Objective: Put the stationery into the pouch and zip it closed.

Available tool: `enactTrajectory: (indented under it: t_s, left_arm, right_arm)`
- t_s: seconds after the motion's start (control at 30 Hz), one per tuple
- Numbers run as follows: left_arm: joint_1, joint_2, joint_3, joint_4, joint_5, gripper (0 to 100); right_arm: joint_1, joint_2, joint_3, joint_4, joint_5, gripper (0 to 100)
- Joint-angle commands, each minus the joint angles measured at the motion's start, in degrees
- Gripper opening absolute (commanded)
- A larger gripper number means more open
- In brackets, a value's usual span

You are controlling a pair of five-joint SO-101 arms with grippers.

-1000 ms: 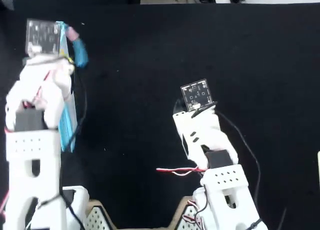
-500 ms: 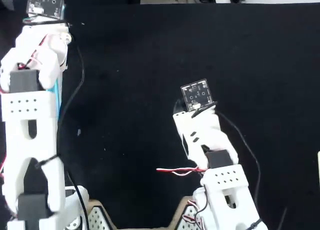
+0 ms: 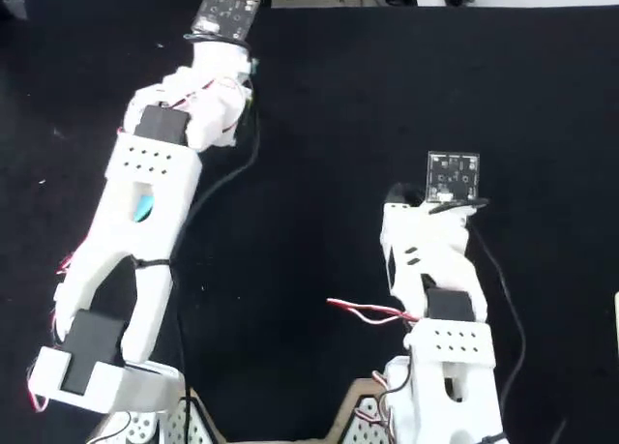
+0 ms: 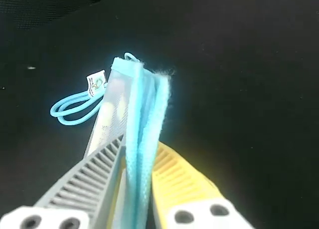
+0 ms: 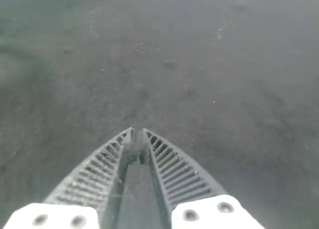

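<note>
The pouch (image 4: pixel 142 114) is light blue with a see-through mesh side, a blue cord loop (image 4: pixel 70 109) and a small tag. My left gripper (image 4: pixel 139 144) is shut on its edge, the fabric pinched between the grey and yellow fingers above the black table. Pale shapes show through the mesh. In the high view the left arm (image 3: pixel 155 163) stretches toward the table's back, with a sliver of blue pouch (image 3: pixel 253 69) by its wrist. My right gripper (image 5: pixel 138 134) is shut on nothing, low over bare cloth. The right arm (image 3: pixel 430 260) stands at centre right.
Black cloth (image 3: pixel 348 96) covers the whole table. Red and white wires (image 3: pixel 363 311) hang off the right arm. The table's back edge (image 3: pixel 387 6) runs along the top of the high view, with cables behind it.
The left arm swung from the far left edge toward the back middle, carrying the pouch with it. The right arm shifted a little to the right.
</note>
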Motion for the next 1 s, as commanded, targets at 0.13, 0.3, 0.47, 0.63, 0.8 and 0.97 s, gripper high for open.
enactTrajectory:
  t_s: [0.13, 0.3, 0.47, 0.63, 0.8, 0.97]
  left_arm:
    - [5.5, -0.5, -1.0, -1.2, 1.0, 3]
    - [11.6, 0.0, -0.4, -5.8, 1.0, 3]
    - [12.3, 4.9, 1.7, -11.3, 1.0, 12]
    - [12.3, 7.4, 1.6, -8.3, 1.0, 22]
    - [12.2, 6.3, 0.6, -3.4, 0.9, 22]
    - [12.1, 0.5, -3.4, 5.6, 0.9, 22]
  right_arm:
    - [-1.7, -1.0, -2.8, -1.4, 0.0, 1.1]
    - [-1.7, -1.0, -2.8, -1.4, 0.2, 1.1]
    - [-1.7, -1.0, -2.7, -1.4, 0.2, 1.1]
    - [-1.7, -1.0, -2.7, -1.4, 0.2, 1.1]
    - [-1.7, -1.0, -2.7, -1.4, 0.2, 1.1]
    - [-1.7, -1.0, -2.7, -1.4, 0.2, 1.1]
